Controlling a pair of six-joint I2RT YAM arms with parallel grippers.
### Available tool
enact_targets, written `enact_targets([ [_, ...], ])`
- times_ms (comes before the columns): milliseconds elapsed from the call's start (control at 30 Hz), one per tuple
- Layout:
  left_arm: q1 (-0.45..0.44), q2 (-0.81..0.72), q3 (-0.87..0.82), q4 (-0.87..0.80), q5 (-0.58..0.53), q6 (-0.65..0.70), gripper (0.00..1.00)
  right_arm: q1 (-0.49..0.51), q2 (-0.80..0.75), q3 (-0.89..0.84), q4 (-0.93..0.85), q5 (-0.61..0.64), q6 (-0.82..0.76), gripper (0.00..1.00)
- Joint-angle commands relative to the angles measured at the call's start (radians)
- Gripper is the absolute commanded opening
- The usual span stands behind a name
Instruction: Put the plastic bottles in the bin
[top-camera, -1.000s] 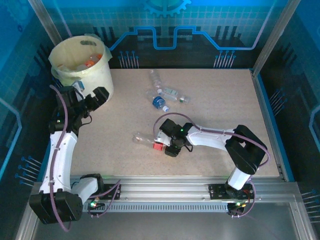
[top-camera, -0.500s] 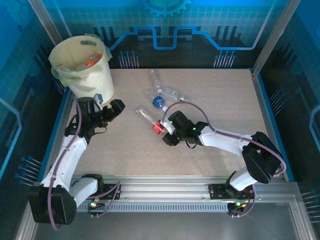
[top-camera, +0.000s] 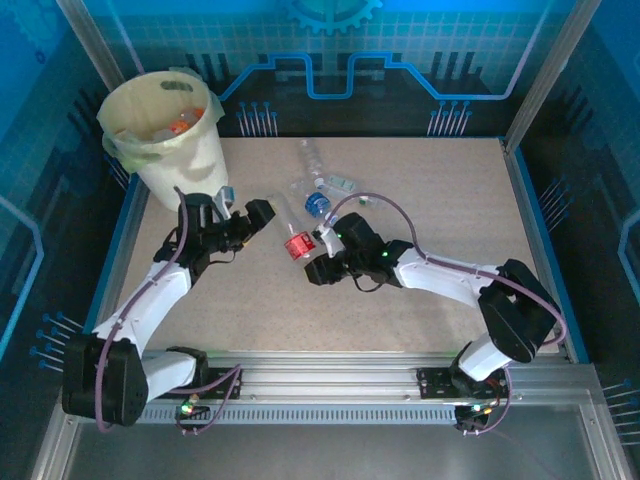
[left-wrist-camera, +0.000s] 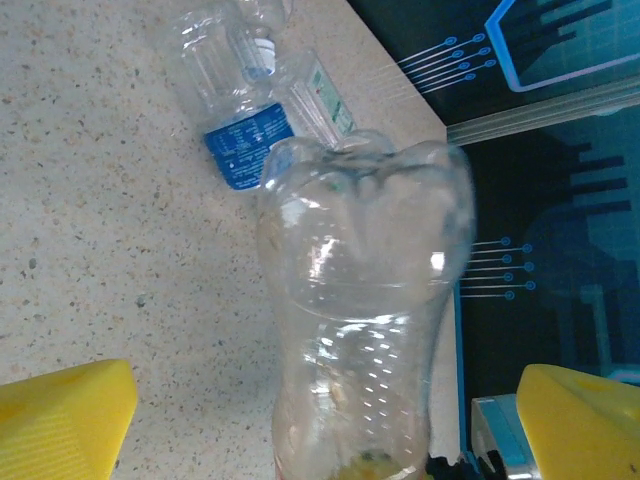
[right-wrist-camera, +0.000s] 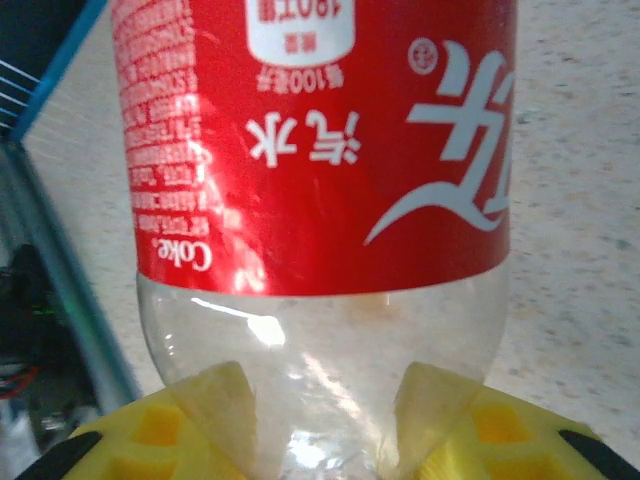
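Note:
A clear plastic bottle with a red label is lifted off the table, with my right gripper shut on its clear end below the label. Its other clear end reaches toward my left gripper. That gripper is open, its yellow fingers wide apart on either side of the bottle, not touching it. Three more bottles lie behind, one with a blue label. The cream bin stands far left with bottles inside.
The bin sits just behind my left arm. A raised blue rim edges the table on the right, with a metal rail along the near side. Bare speckled tabletop stretches to the right.
My right gripper closed on the red-label bottle, lifted it and carried it left and back. My left arm swung right from beside the bin to meet it, staying open.

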Motion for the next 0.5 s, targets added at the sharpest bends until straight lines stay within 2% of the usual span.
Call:
enact_targets([
  [0,-0.010,0.023,0.045,0.026,0.013,0.018,0.99,-0.001,0.021,0.070,-0.001,-0.133,0.050,0.36],
  [200,-0.048,0.074,0.107,-0.028,0.035,0.076,0.98,0.000,0.052,0.145,-0.072,-0.218,0.027,0.36],
  [467,-0.080,0.063,0.109,-0.035,-0.035,0.102,0.83,0.001,0.069,0.163,-0.069,-0.246,0.052,0.36],
])
